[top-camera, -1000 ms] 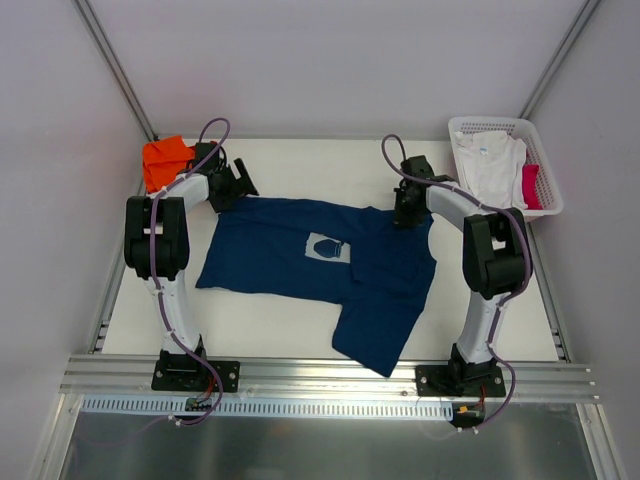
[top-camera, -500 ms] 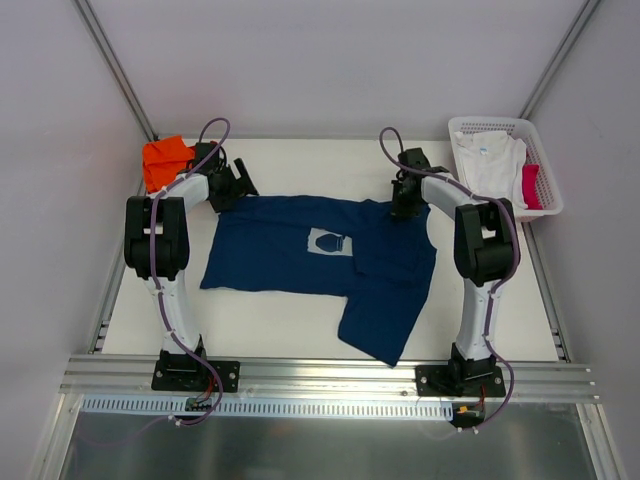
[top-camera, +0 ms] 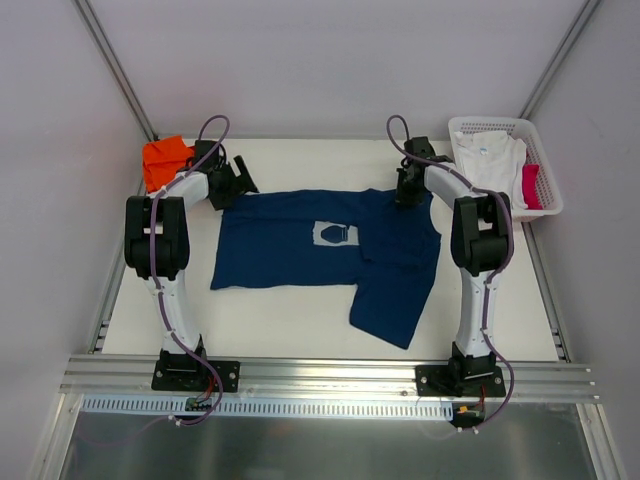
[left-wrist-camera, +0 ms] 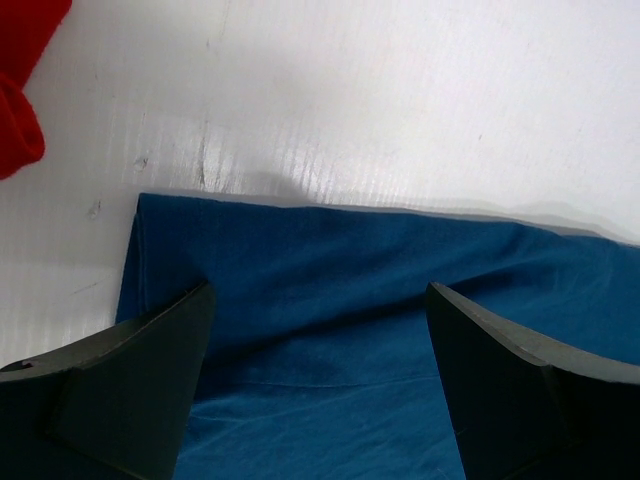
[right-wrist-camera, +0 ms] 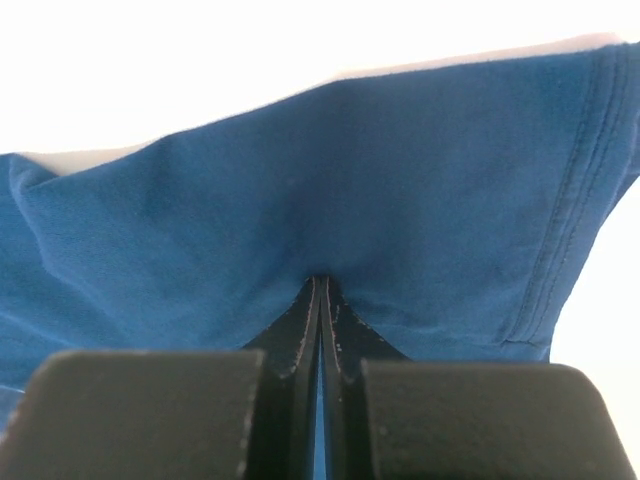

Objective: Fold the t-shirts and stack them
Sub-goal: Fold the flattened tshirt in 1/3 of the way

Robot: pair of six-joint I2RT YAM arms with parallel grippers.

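A navy t-shirt with a pale chest print lies spread across the table, one sleeve trailing toward the near edge. My right gripper is at the shirt's far right edge, shut on a pinch of the blue cloth. In the right wrist view the cloth bunches at the fingertips of this gripper. My left gripper stands open over the shirt's far left corner. Seen from the left wrist, that gripper has only flat cloth between its fingers. An orange t-shirt lies crumpled at the back left.
A white lattice basket stands at the back right, holding a white t-shirt and a red one. The orange cloth shows at the top left of the left wrist view. Metal rails run along the table's near edge.
My right gripper has moved toward the back right, dragging the navy shirt with it; the shirt has shifted right and lies straighter. The left arm has stayed put.
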